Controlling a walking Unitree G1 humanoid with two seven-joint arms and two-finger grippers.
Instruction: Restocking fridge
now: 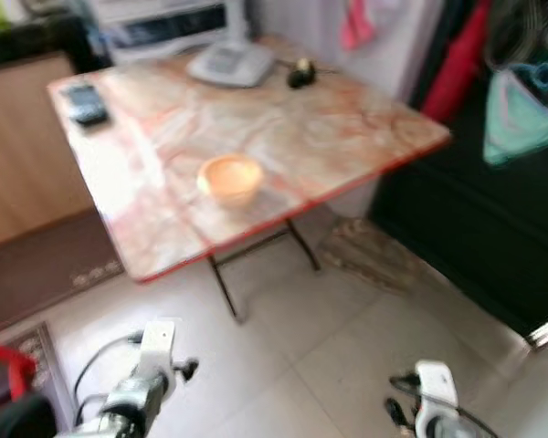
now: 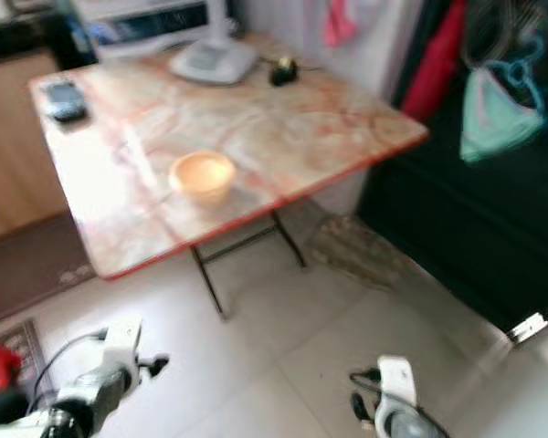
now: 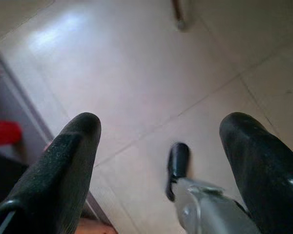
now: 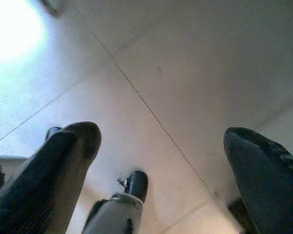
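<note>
Slightly blurred head views look down on a marble-patterned tabletop (image 1: 283,137) with a red edge, its near corner jutting toward the robot on thin folding legs. Wide pale floor tiles (image 1: 329,347) lie open between that edge and the two arms hanging low. To the right stands a dark cabinet front (image 1: 475,228), with a worn mat (image 1: 370,255) at its foot. An orange bowl (image 1: 229,178) sits alone near the tabletop's front edge; I cannot tell what is in it. At the far side are a phone (image 1: 85,101), a white flat device (image 1: 230,64) and a small dark object (image 1: 300,73). The fridge cannot be made out. Wrist views: left tool (image 3: 161,161) spread wide, holding nothing, above tile seams and a table foot. Right tool (image 4: 161,161) likewise parted over bare tiles.
</note>
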